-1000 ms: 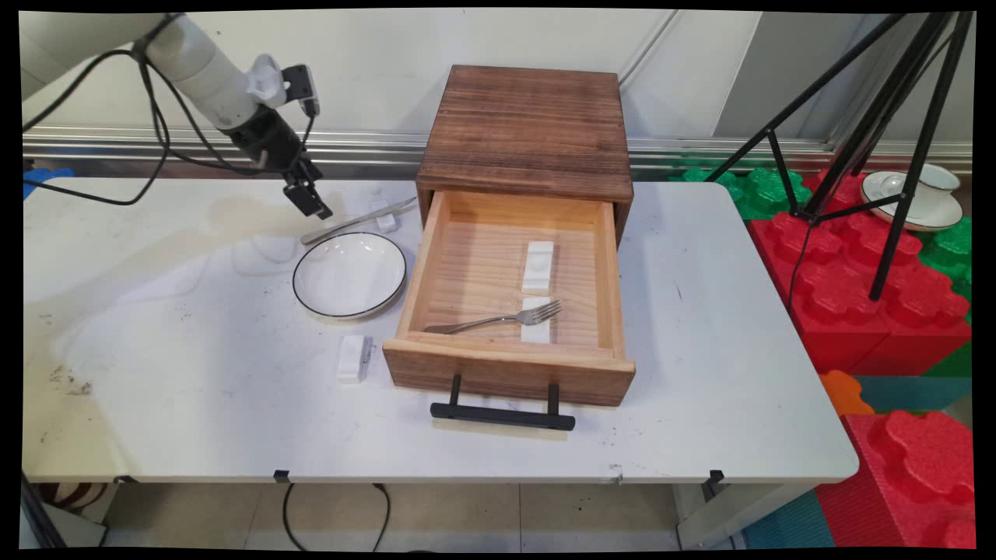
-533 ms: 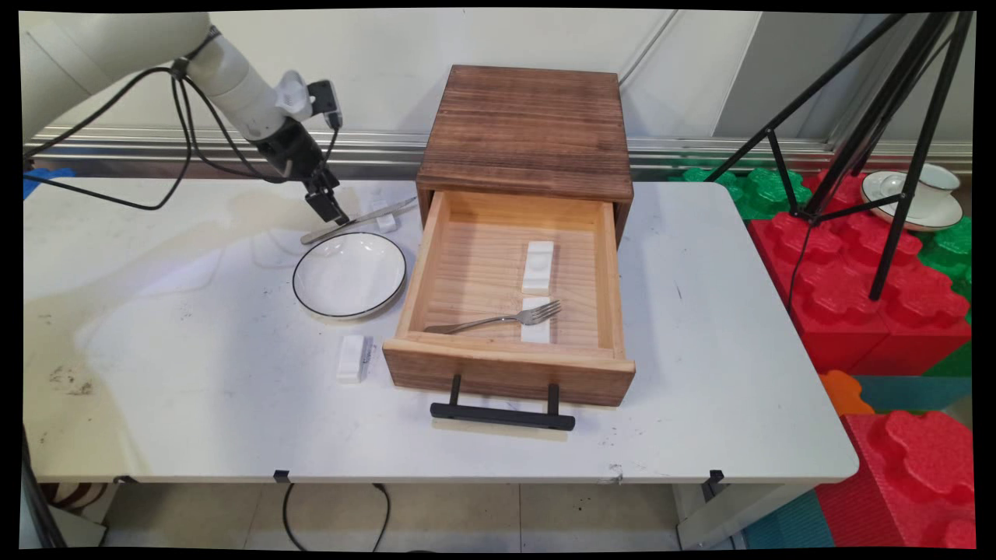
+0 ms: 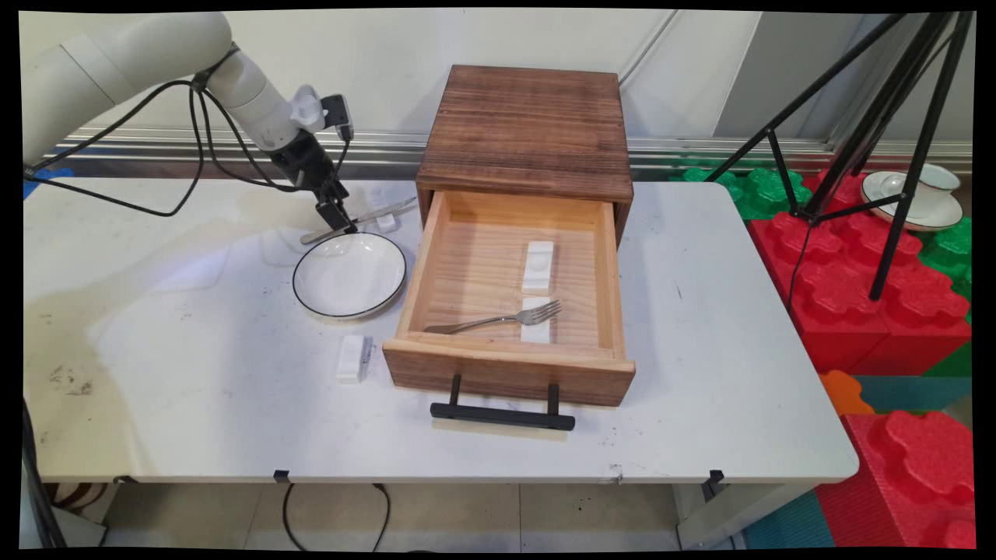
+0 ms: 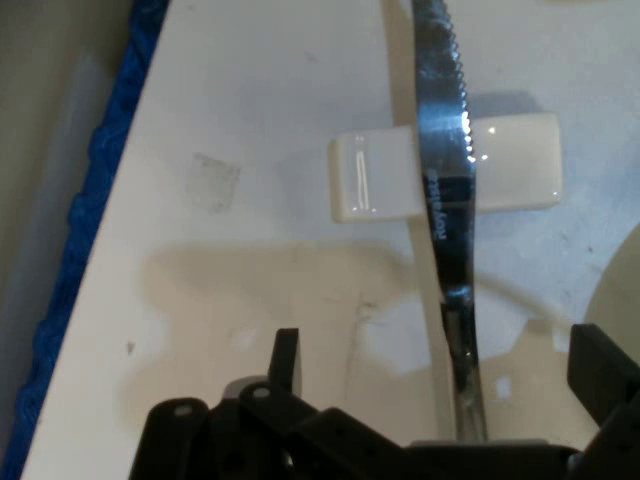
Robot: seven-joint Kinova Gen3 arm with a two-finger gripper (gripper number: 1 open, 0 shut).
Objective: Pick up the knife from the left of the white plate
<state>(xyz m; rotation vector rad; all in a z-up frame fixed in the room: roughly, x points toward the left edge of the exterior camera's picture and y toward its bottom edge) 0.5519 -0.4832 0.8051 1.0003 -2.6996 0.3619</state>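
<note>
the black two-finger gripper (image 4: 440, 375) hangs spread wide astride the handle of a serrated steel knife (image 4: 445, 190), which lies across a small white ceramic rest (image 4: 365, 178) (beside the black-rimmed white plate (image 3: 349, 274)).

Serrated knife (image 4: 445, 200) across a white rest (image 4: 375, 178), between spread jaws.

Bright, even indoor light, soft shadows on the table (image 3: 194, 373), glare along the knife (image 4: 445, 190).
</note>
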